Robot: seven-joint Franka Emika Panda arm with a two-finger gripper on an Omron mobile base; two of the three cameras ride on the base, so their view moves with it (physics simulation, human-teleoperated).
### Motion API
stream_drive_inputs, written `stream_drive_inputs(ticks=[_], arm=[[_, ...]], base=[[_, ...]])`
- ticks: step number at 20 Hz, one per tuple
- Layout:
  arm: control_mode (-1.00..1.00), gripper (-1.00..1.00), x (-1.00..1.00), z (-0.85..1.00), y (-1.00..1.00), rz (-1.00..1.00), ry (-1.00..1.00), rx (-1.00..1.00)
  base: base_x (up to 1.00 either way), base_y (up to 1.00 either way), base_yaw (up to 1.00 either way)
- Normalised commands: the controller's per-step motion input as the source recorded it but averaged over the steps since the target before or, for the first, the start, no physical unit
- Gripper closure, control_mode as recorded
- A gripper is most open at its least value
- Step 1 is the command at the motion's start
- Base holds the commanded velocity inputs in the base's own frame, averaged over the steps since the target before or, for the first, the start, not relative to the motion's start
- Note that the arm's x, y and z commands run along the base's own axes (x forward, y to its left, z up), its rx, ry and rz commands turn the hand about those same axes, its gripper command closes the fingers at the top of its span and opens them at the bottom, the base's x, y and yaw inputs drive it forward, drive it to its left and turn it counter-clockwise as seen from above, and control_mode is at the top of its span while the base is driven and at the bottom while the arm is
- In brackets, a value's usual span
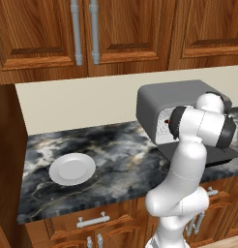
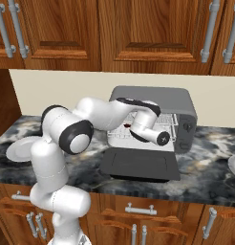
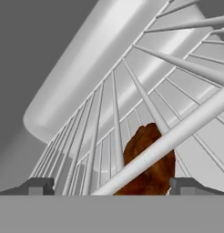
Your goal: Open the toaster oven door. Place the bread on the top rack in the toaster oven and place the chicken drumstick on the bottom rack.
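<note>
The dark grey toaster oven (image 1: 179, 94) (image 2: 153, 98) stands on the counter. The toaster oven door (image 2: 138, 165) (image 1: 222, 155) lies folded down flat in front of it. My arm reaches into the opening. In the hand view the chicken drumstick (image 3: 150, 159), dark reddish-brown, lies on a silver wire rack (image 3: 100, 136). I cannot tell whether it is the top rack or the bottom rack. My gripper (image 3: 111, 186) is open, its fingertips (image 3: 41, 185) wide apart on either side of the drumstick and clear of it. A dark red bit of the drumstick (image 2: 126, 127) shows behind my hand. The bread is hidden.
A white plate (image 1: 72, 169) (image 2: 19, 148) sits on the dark marble counter (image 1: 121, 160) left of the oven. Another plate's edge (image 2: 234, 165) shows at the far right. Wooden wall cabinets (image 1: 92, 29) hang above, and a silver rod (image 3: 177, 136) crosses in front of the drumstick.
</note>
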Motion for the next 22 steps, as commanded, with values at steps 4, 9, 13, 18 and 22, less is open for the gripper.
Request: stream_drive_inputs(ticks=[4,9,13,18,22], arm=[[-1.00,-1.00,0.20,-0.29,0.00,0.00,0.05,0.00],[-1.00,-1.00,0.20,-0.32,0.00,0.00,0.15,0.00],[-1.00,-1.00,0.18,-0.37,0.04,0.00,0.15,0.00],[-1.00,1.00,0.25,-0.41,0.11,0.00,0.10,0.00],[-1.00,1.00,0.26,-0.40,0.08,0.00,0.06,0.00]], base=[[0.00,0.00,0.00],[0.00,0.00,0.00],[0.00,0.00,0.00],[0.00,0.00,0.00],[0.00,0.00,0.00]])
